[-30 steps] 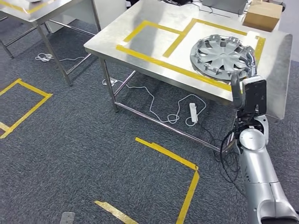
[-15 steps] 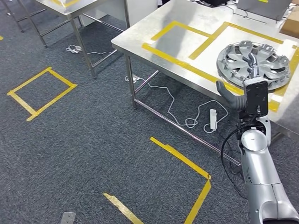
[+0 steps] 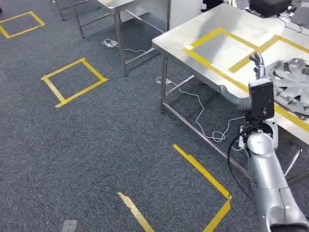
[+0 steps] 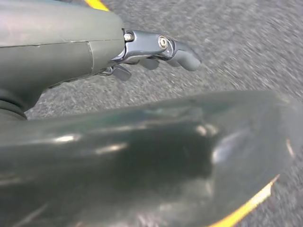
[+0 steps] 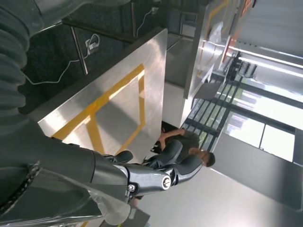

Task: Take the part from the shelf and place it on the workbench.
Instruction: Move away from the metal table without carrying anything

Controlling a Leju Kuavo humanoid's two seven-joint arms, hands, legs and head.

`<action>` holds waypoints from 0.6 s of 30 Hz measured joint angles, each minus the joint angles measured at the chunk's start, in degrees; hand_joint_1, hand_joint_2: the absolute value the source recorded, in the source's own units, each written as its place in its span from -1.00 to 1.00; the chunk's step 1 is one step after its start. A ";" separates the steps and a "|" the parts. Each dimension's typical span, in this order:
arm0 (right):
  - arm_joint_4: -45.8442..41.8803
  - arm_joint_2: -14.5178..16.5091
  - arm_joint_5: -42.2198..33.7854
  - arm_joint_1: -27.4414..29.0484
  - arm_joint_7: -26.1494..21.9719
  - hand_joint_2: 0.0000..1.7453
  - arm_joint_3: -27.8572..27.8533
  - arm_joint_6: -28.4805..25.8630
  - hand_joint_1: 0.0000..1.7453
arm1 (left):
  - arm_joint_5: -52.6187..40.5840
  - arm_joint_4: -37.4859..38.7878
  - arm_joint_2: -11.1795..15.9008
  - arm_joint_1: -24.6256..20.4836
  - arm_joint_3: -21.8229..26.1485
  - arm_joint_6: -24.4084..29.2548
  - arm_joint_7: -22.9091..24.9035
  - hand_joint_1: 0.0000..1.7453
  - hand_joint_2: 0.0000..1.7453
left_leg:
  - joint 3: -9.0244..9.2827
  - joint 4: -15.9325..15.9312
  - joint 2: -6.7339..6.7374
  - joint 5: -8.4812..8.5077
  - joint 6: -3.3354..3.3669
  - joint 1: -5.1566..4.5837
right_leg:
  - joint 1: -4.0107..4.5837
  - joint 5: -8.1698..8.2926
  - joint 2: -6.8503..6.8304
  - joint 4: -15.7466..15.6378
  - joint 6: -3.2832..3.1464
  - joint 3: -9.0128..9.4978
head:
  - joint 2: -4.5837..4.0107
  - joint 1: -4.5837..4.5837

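The part, a silver hubcap (image 3: pixel 293 82), lies flat on the steel workbench (image 3: pixel 204 34) at the right edge of the head view, inside a yellow tape outline. My right hand (image 3: pixel 258 67) is raised just left of the hubcap, apart from it, with its fingers spread and nothing in them. In the right wrist view the same hand (image 5: pixel 150 172) is empty above the taped bench top (image 5: pixel 118 99). My left hand (image 4: pixel 157 47) hangs over the grey carpet with straight fingers and holds nothing.
A second steel table (image 3: pixel 120 5) stands at the back left. White cables (image 3: pixel 204 116) trail under the workbench. Yellow tape marks (image 3: pixel 73 79) lie on the carpet, with a tape corner (image 3: pixel 204 174) near my right arm. A person (image 5: pixel 185 144) is behind the bench.
The camera has turned, so the whole scene has slid right. My right hand has let go of the hubcap's rim and now stands off to its left.
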 joint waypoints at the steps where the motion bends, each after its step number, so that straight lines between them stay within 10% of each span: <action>1: -0.11 -0.03 0.09 -0.01 0.01 1.00 -0.01 -0.03 -1.00 | 0.03 0.00 0.01 -0.01 -0.02 0.02 0.00 -1.00 -1.00 | 0.04 -0.14 -0.68 0.15 0.32 0.15 | -0.13 -1.03 1.40 1.42 0.21 -0.62 | -0.01 0.08; 3: -0.22 -0.18 0.24 0.15 0.03 1.00 -0.10 -0.13 -1.00 | 0.06 0.00 -0.02 -0.11 -0.07 0.03 -0.01 -1.00 -1.00 | 0.04 -0.24 -2.05 0.32 0.78 0.30 | -0.28 -4.42 4.96 7.93 0.44 -3.64 | 0.00 0.33; 6: -0.23 -0.34 0.46 0.80 0.08 1.00 -0.16 -0.21 -1.00 | 0.05 0.00 -0.18 -0.09 -0.13 -0.01 -0.02 -1.00 -1.00 | 0.02 -0.15 -4.49 0.35 0.98 0.22 | -0.21 -6.77 6.29 16.90 0.44 -8.66 | -0.01 0.49; 10: -0.60 -0.36 0.80 1.02 0.07 1.00 -0.13 -0.39 -1.00 | 0.05 0.00 -0.23 -0.09 -0.14 -0.06 -0.02 -1.00 -1.00 | -0.11 0.33 -7.70 0.26 0.71 0.26 | -0.53 0.79 9.48 4.77 -0.04 -4.00 | -0.01 0.44; 12: -0.74 -0.39 0.88 1.09 0.09 1.00 -0.15 -0.47 -1.00 | 0.05 0.00 -0.25 -0.13 -0.16 -0.09 -0.04 -1.00 -1.00 | -0.70 0.56 -9.09 0.41 0.12 0.44 | -0.71 1.75 11.81 0.78 -0.21 -2.09 | -0.01 0.43; 14: -0.91 -0.40 0.99 1.17 0.08 1.00 -0.14 -0.54 -1.00 | 0.05 0.00 -0.23 0.04 -0.15 -0.10 -0.04 -1.00 -1.00 | -1.15 0.49 -10.52 0.73 -0.67 0.66 | -0.66 1.68 11.05 0.40 -0.54 -1.76 | -0.01 0.42; 18: -1.30 -0.39 1.09 1.05 0.05 1.00 -0.10 -0.54 -1.00 | 0.05 0.00 -0.20 0.17 -0.16 -0.10 -0.07 -1.00 -1.00 | -4.01 6.78 -5.02 -3.07 -1.96 0.37 | -0.67 1.81 7.58 -0.36 -1.79 -0.83 | -0.01 -0.05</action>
